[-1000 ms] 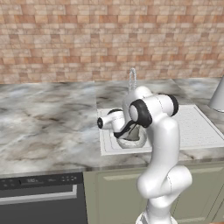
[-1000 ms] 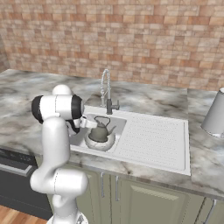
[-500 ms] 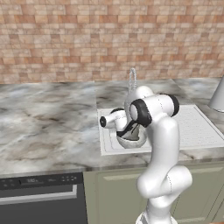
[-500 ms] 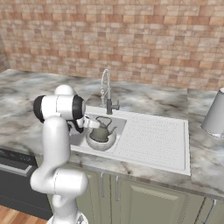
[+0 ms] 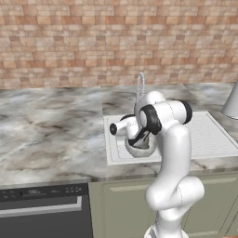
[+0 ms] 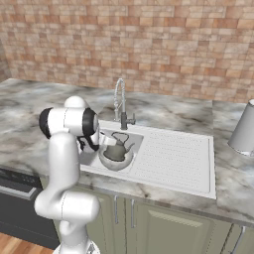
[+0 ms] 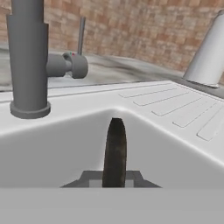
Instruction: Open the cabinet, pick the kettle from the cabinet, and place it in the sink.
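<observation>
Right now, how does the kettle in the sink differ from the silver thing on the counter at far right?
The kettle is squat and rounded with a thin dark arched handle; the silver thing is tall, tapering and shows no handle. The kettle sits down in the sink basin beside the tap; the silver thing stands on the marble counter past the drainer. The gripper is shut on the kettle's handle; the silver thing stands free. Both look grey metal.
</observation>
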Controlling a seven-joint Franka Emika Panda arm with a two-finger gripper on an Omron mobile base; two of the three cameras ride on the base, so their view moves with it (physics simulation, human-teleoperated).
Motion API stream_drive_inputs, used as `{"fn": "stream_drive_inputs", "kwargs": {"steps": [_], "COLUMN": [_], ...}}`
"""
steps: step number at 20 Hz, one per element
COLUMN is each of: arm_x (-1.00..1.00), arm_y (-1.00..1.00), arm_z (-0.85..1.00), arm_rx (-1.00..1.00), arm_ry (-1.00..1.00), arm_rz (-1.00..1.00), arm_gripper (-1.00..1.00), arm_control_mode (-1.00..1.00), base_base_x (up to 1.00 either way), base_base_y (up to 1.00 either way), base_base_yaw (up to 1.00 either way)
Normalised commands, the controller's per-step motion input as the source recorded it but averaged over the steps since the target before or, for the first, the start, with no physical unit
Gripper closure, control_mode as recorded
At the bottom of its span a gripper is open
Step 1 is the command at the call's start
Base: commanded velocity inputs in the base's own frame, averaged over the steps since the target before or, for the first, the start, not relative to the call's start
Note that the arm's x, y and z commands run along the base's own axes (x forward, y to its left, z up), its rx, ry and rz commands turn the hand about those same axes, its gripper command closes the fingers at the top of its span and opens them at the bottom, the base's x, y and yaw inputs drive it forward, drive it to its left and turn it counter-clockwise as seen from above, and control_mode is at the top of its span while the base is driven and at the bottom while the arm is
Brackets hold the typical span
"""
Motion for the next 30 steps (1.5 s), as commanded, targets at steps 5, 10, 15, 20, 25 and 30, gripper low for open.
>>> {"fn": "stream_drive_inputs", "kwargs": {"steps": [5, 10, 15, 20, 25, 30], "arm_x": [-0.4, -0.41, -0.33, -0.28, -0.21, -0.13], "arm_y": [-0.06, 0.0, 0.02, 0.06, 0.03, 0.05], "arm_z": [-0.31, -0.31, -0.4, -0.42, -0.35, -0.22], "arm_rx": [0.0, 0.0, 0.0, 0.0, 0.01, 0.03], "arm_ry": [-0.19, -0.14, -0.07, -0.01, -0.07, -0.16], "arm_rz": [0.0, 0.0, 0.0, 0.0, 0.0, 0.0], "arm_gripper": [1.0, 1.0, 1.0, -1.0, -1.0, -1.0], "arm_control_mode": [-1.0, -1.0, -1.0, -1.0, -1.0, -1.0], "base_base_x": [0.0, 0.0, 0.0, 0.0, 0.0, 0.0], "base_base_y": [0.0, 0.0, 0.0, 0.0, 0.0, 0.0], "base_base_yaw": [0.0, 0.0, 0.0, 0.0, 0.0, 0.0]}}
